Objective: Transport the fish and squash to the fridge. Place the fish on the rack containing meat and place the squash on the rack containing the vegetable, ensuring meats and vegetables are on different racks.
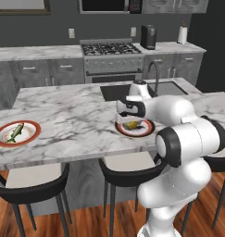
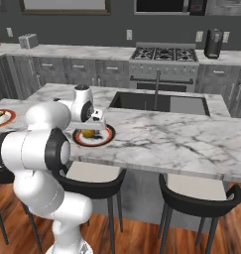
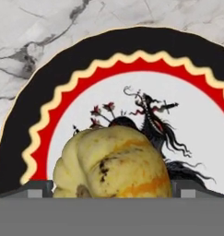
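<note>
- The hand (image 1: 131, 119) hangs directly over the squash (image 3: 112, 162), fingers spread wide and gripping nothing; the squash sits between and just below the fingertips, on a plate (image 3: 62, 92) on the tabletop (image 1: 77, 115).
- The step in hand looks like the grasp on the squash. To do it well, I would lower straight down until the fingers flank the widest part of the body, then close squarely across it, not on the crown.
- The squash is round and lobed, with soft ridges, pale yellow skin streaked orange and a dark stem spot. A curved, ribbed body like this may roll or squirt out if pinched off-centre, so centring matters.
- The plate is flat and glossy, with a black rim, a red band edged by a cream zigzag, and a white centre bearing a dark drawing. It could slide if the fingers press on it.
- The fish (image 1: 15, 132), slender and grey-green, lies on a second, red-rimmed plate (image 1: 33, 136) well away from the hand, off to its side along the same veined marble tabletop.
</note>
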You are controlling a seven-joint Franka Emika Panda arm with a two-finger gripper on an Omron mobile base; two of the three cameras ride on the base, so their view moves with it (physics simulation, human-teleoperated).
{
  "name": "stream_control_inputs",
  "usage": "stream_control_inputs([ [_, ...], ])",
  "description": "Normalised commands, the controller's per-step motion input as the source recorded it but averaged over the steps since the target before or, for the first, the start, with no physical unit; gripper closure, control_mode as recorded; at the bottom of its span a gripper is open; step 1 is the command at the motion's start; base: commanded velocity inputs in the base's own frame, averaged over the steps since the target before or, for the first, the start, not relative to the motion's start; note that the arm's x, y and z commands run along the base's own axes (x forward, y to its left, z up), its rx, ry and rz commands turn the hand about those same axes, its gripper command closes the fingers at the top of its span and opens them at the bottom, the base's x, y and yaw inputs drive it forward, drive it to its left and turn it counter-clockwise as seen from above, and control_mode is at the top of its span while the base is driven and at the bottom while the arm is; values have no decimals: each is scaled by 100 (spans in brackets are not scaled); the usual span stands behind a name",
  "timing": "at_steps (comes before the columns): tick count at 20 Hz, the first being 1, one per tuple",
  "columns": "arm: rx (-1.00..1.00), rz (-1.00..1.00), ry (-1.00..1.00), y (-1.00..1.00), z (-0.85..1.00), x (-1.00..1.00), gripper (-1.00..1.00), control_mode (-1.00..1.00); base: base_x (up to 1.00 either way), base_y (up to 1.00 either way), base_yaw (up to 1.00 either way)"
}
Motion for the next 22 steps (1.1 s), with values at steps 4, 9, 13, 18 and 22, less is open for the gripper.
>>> stream_control_inputs([
  [4, 0, 0, 9, 4, -27, 0, 100, -100, 0, 0, 0],
  [9, 0, 0, 11, 2, -28, -11, 100, -100, 0, 0, 0],
  [13, 0, 0, 3, 0, -8, -22, 100, -100, 0, 0, 0],
  [18, 0, 1, -7, 0, 50, -58, 100, -100, 0, 0, 0],
  [22, 4, 1, -5, -5, 63, -95, 100, -100, 0, 0, 0],
])
